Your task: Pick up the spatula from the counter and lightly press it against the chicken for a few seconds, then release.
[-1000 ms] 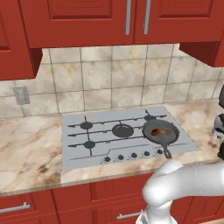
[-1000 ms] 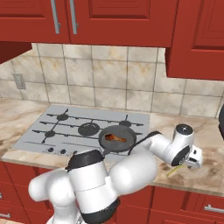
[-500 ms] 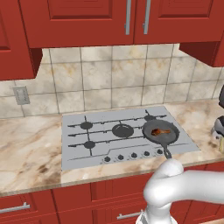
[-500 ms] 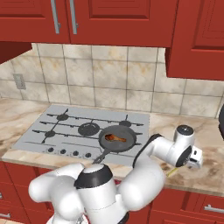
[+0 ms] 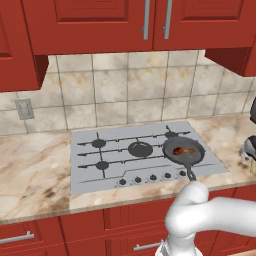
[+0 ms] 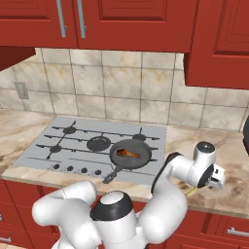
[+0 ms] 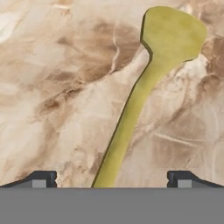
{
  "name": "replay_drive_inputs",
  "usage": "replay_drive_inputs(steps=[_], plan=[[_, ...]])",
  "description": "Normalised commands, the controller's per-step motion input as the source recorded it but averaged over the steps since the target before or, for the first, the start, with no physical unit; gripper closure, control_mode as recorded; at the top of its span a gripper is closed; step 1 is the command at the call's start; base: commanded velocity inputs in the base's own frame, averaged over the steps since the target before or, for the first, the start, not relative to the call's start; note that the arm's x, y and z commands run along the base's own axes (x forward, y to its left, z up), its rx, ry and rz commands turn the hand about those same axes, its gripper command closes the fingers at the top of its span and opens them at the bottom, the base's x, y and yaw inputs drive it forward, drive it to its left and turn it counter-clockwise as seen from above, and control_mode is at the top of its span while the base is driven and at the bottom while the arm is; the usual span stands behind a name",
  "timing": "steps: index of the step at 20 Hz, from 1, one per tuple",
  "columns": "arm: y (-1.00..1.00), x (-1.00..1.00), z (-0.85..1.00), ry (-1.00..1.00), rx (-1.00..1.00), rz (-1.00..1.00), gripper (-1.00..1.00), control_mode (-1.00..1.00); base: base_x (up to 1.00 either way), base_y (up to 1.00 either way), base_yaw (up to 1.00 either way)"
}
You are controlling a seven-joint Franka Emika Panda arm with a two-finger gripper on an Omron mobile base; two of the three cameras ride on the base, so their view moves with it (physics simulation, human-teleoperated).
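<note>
Since the job starts with a tool lying on the marble counter, everything else is arranged around that slab. Red cupboards hang above it, a tiled wall stands behind, and a grey cooktop is set into its middle.

The white arm reaches over the counter's right-hand stretch, beyond the cooktop's edge. Its hand is turned down toward the stone, which I take as lining up for a grasp from above.

A dark frying pan sits on the front right burner with its handle pointing toward the counter's front edge, so it is on the arm's working side.

The spatula, olive yellow, lies flat on the counter to the right of the cooktop, well apart from the pan. In the hand view its handle runs up from between the finger tips, with the broad blade at the far end.

The claw stands wide open and empty. It has one tip on either side of the handle and is not touching it as far as I can tell. That stance suits closing across the narrow handle rather than the blade.

The chicken, a small browned piece, rests in the pan. The pick-up is not yet done.
</note>
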Motion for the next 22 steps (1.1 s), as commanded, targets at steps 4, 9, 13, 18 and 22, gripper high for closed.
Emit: replay_drive_inputs(steps=[4, 9, 13, 18, 22], plan=[[-0.01, 0.13, -0.12, 0.0, 0.0, 0.0, -1.0, -1.0, 0.0, 0.0, 0.0], [-0.05, 0.11, -0.14, 0.0, 0.0, 0.0, -1.0, -1.0, 0.0, 0.0, 0.0], [-0.04, 0.09, -0.14, 0.0, 0.0, 0.0, -1.0, -1.0, 0.0, 0.0, 0.0], [-0.05, 0.07, -0.12, 0.0, 0.0, 0.0, -1.0, -1.0, 0.0, 0.0, 0.0], [-0.04, 0.07, -0.15, 0.0, 0.0, 0.0, -1.0, -1.0, 0.0, 0.0, 0.0]])
